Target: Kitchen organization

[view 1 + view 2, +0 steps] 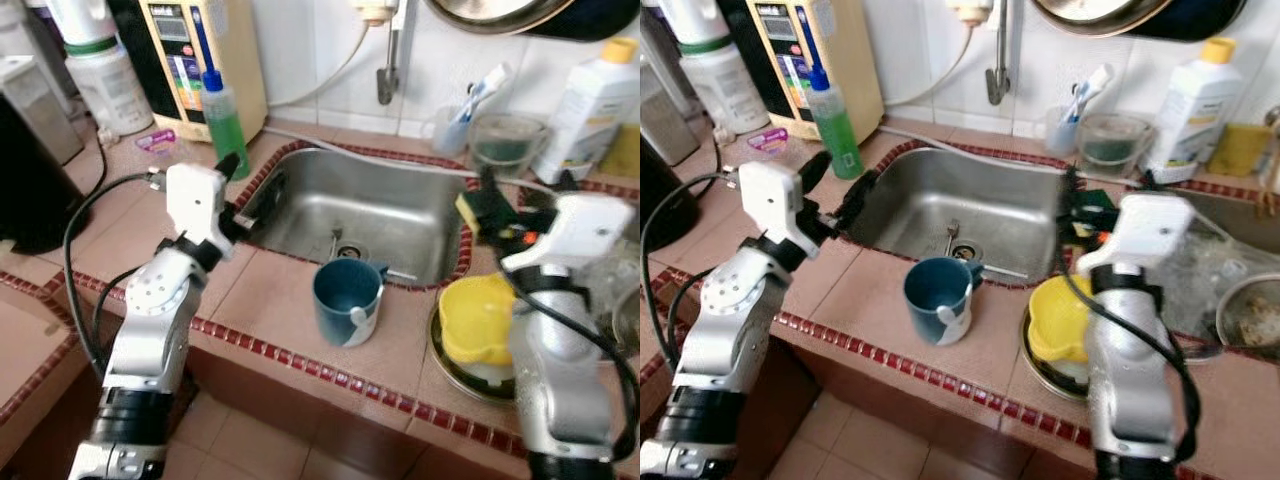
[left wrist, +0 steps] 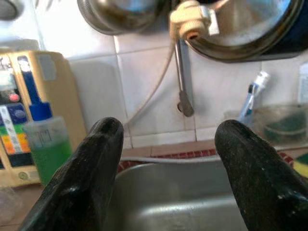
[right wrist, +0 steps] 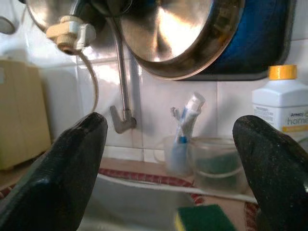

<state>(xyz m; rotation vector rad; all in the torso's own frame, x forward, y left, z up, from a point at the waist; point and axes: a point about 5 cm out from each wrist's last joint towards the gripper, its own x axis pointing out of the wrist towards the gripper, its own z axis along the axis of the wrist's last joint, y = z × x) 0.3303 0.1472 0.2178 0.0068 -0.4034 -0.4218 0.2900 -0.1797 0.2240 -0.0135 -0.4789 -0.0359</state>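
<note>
A dark blue mug stands upright on the tiled counter, just in front of the steel sink. My left gripper hovers open at the sink's left rim, beside a green soap bottle; the left wrist view looks between its fingers across the basin to the wall. Over the sink's right rim my right gripper is open wide, with a yellow-green sponge just below its fingers. A yellow bowl rests on a metal plate by the right arm.
Along the back wall stand a cup with a toothbrush, a clear tub and a white bottle. A tap and a pan hang above. A beige appliance stands at back left, a cable beside my left arm.
</note>
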